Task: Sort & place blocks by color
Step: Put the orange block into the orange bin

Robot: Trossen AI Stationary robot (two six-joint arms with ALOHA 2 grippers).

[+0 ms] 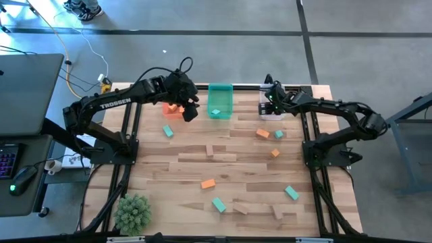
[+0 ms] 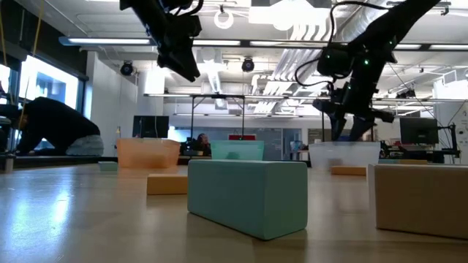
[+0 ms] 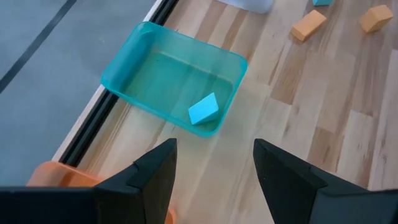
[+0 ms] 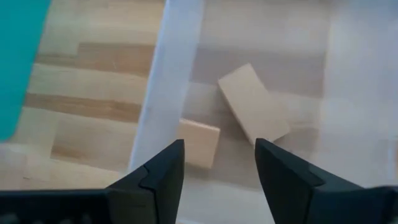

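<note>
Stretching under both arms is a pale plank table (image 1: 229, 175) of striped wood, set on a grey concrete floor (image 1: 223, 54); beyond it the low view shows an open workshop with ceiling lights and a person (image 2: 55, 131) bent over at the far left. A small green plant (image 1: 133, 213) sits at the near left corner. Along the far edge stand three translucent plastic trays: an orange bin (image 1: 173, 109), a teal bin (image 1: 219, 101) holding one teal block (image 3: 203, 109), and a clear bin (image 4: 261, 74) holding two tan wood blocks (image 4: 253, 102). Other orange, teal and tan blocks (image 1: 208, 183) lie scattered flat on the table. The left end effector (image 3: 214, 168) hangs released and empty beside the orange bin. The right end effector (image 4: 219, 165) hovers over the clear bin, released and empty.
</note>
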